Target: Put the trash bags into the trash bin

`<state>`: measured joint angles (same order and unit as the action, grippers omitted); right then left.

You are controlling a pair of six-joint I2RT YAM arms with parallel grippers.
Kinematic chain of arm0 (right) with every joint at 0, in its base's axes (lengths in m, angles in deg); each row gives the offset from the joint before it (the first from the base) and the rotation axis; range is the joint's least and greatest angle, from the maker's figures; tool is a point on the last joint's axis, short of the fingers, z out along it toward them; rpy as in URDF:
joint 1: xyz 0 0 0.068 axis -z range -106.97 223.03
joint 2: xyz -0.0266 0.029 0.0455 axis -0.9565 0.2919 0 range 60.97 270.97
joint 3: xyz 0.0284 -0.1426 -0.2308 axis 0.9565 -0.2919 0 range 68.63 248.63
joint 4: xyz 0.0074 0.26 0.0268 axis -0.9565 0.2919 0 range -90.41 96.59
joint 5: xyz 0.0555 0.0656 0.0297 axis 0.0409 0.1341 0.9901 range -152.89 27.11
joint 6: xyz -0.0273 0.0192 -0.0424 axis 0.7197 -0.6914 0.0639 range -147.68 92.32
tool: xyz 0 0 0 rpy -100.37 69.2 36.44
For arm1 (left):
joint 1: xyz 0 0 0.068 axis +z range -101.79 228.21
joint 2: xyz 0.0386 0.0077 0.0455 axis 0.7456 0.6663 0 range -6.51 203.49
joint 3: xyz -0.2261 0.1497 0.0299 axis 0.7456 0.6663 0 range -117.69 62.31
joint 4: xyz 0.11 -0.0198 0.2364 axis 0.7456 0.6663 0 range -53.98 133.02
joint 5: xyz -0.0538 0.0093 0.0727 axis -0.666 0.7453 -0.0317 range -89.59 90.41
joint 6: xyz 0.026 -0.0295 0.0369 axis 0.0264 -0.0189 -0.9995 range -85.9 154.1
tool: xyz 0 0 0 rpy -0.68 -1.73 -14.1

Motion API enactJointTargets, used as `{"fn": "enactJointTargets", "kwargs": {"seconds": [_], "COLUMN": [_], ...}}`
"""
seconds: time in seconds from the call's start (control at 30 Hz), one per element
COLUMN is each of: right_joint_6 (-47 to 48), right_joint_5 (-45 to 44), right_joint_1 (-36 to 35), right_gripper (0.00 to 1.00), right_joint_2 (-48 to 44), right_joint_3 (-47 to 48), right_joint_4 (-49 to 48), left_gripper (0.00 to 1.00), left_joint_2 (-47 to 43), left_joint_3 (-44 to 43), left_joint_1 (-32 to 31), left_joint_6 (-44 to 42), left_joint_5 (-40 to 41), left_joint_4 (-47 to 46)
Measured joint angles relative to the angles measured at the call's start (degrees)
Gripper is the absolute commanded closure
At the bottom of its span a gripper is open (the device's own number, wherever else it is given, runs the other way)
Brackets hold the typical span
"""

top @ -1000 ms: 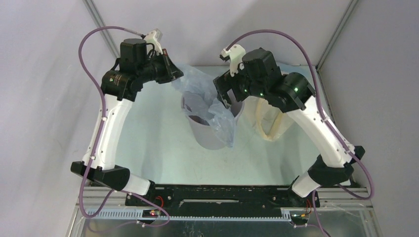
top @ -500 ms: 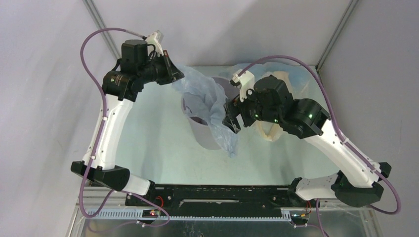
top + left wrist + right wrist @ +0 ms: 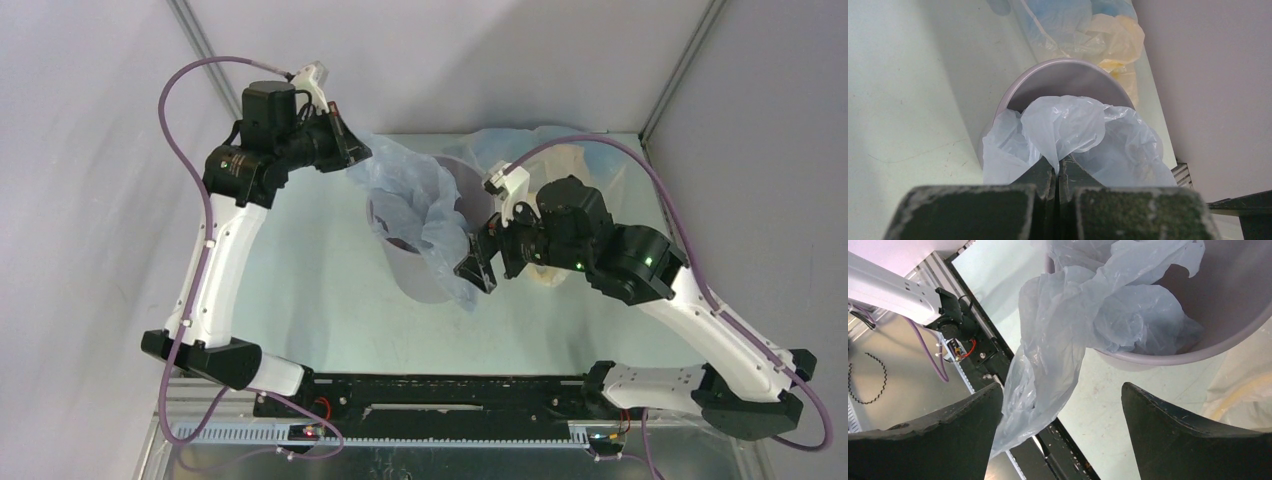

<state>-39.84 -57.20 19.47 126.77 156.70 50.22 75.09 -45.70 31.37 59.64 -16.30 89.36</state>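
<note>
The tail of the blue-grey trash bag (image 3: 1048, 365) droops outside the trash bin (image 3: 1158, 357), probably just ahead of the released right claw (image 3: 1060, 390). The left claw (image 3: 1058, 167) grasps its top.

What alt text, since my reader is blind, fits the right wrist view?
A pale blue-grey trash bag lies partly inside the grey trash bin, one fold hanging outside over its rim. The right gripper is open, fingers framing it.
</note>
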Motion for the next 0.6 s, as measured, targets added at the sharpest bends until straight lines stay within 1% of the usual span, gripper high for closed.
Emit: {"fn": "enactJointTargets", "kwargs": {"seconds": [0.2, 0.23, 0.27, 0.3, 0.37, 0.43, 0.5, 0.6], "right_joint_6": [-1.66, -1.99, -2.49, -2.64, -3.21, -3.80, -4.52, -5.29], "right_joint_5": [0.50, 0.59, 0.81, 1.11, 2.16, 3.21, 4.07, 4.61], "right_joint_1": [0.00, 0.00, 0.00, 0.00, 0.00, 0.00, 0.00, 0.11], "right_gripper": [0.27, 0.32, 0.39, 0.48, 0.71, 0.88, 0.99, 1.00], "right_joint_2": [-3.43, -3.58, -3.63, -3.61, -3.48, -3.34, -3.32, -3.61], "right_joint_3": [-5.66, -6.12, -6.62, -6.86, -7.28, -7.61, -8.33, -9.66], "right_joint_4": [-2.97, -3.04, -3.21, -3.26, -3.32, -3.43, -3.61, -3.54], "left_gripper": [0.99, 0.99, 0.99, 0.99, 0.99, 0.99, 0.99, 0.99], "left_joint_2": [-0.11, -0.15, -0.17, -0.26, -0.42, -0.72, -1.14, -2.32], "left_joint_3": [0.00, 0.00, 0.00, 0.00, 0.00, 0.00, 0.00, 0.00], "left_joint_1": [0.00, 0.00, 0.00, 0.00, 0.00, 0.00, 0.00, 0.00], "left_joint_6": [0.02, 0.02, 0.02, 0.02, 0.04, 0.04, 0.02, -0.09], "left_joint_5": [0.00, 0.00, 0.00, 0.00, 0.00, 0.02, 0.04, 0.57], "left_joint_4": [0.02, 0.02, 0.04, 0.04, 0.07, 0.24, 0.74, 1.84]}}
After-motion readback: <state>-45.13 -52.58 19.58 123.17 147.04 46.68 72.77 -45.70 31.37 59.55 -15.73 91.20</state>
